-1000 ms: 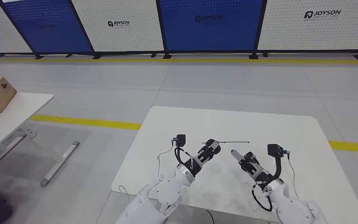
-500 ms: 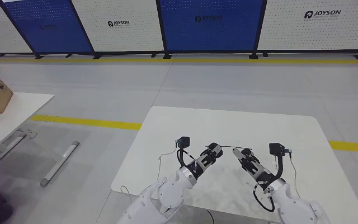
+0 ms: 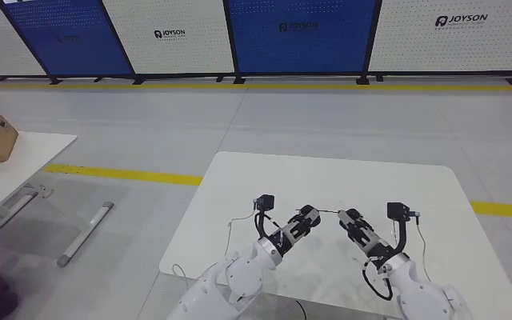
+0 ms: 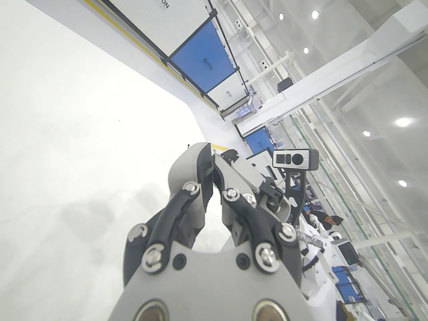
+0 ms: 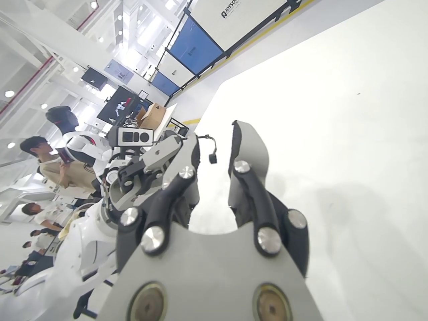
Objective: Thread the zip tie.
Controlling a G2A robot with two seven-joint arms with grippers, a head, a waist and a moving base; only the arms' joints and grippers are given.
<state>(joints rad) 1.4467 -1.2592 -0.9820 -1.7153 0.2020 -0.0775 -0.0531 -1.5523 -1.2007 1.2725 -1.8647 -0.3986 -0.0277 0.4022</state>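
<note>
Left hand [image 4: 211, 160] pinched on zip tie [image 5: 213, 157], right hand [image 5: 215, 135] parted near it, logo panels [image 3: 300, 36] behind

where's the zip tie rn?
Pinched in the left gripper, the zip tie hangs above the table, just ahead of the open right gripper in its wrist view.

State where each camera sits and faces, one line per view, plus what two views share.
Top view: above the arms, looking down at the table; both arms show.
Left wrist view: on the left wrist, looking past the left gripper across the table.
Right wrist view: on the right wrist, looking past the open right gripper at the zip tie.
Shared: each wrist view shows the other arm's gripper.
</note>
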